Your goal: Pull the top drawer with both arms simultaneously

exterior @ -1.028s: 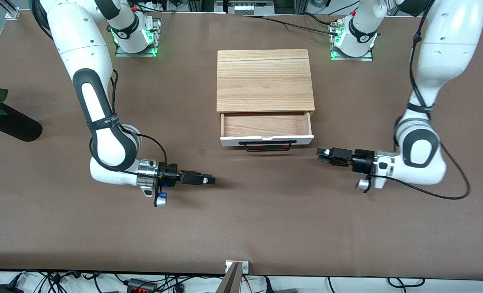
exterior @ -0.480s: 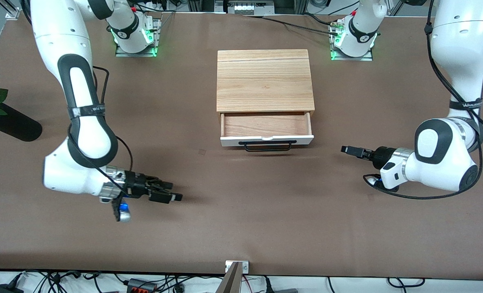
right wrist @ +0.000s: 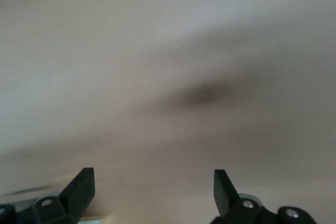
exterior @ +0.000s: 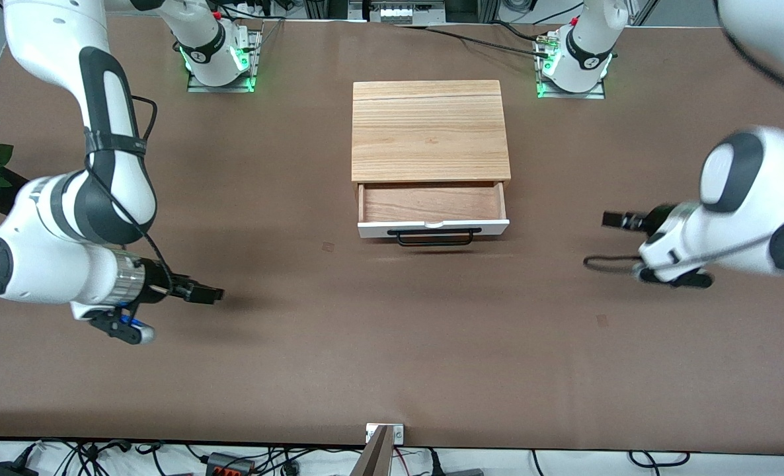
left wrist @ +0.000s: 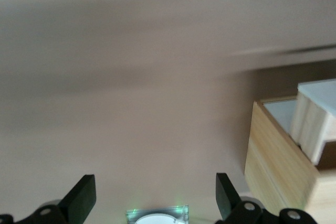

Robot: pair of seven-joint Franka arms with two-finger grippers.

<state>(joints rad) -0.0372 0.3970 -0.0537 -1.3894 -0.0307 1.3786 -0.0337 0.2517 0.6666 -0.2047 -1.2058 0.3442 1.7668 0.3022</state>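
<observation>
while top drawer [exterior: 431, 206] stands open, both grippers hang empty.

Both arms are bent low, forearms level, wrists turned down so the grippers point mostly at the table. The left gripper [exterior: 611, 219] hangs with fingers [left wrist: 84, 196] spread wide and empty. The right gripper [exterior: 212, 295] too has fingers [right wrist: 81, 187] apart, holding nothing.

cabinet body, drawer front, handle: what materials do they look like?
Cabinet: light wood or wood-look board, matte, with straight grain lines across the top. Top drawer: front looks painted or laminated white, smooth; the inside is reddish-brown wood grain. Handle: thin black bar, likely coated metal, though plastic can't be ruled out.
</observation>
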